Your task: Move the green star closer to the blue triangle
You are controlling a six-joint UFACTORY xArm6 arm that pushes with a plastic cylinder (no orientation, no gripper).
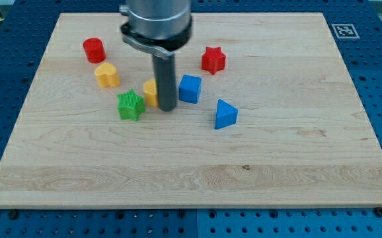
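- The green star [131,104] is seen left of the board's [297,165] middle, nearer the top edge than the bottom edge, flat on the wood.
- The blue triangle [225,114] is placed to the view's right of the star, about at board centre, well apart from it.
- My tip [167,108] is set down between the two, just right of the star; contact with the star is not seen.
- No fingers are fitted, so no spread or pinch can be reported; only a plain rod is present.
- A yellow block [150,92] is partly hidden behind the rod, touching or nearly touching it; its shape cannot be made out.
- A blue cube [190,88] is found just right of the rod, up from the triangle.
- A yellow heart-like block [107,75] and a red cylinder [94,49] are seen toward the top-left corner; a red star [213,59] lies toward the top edge, near the middle.
- Progress is judged as low: the gap between star and triangle is not yet closed.
- The tip is judged to be on the wrong side for a push; it would need to be taken round to the star's left, then driven toward the view's right.
- The yellow block and the blue cube lie at the edge of the straight path, besides the rod itself.
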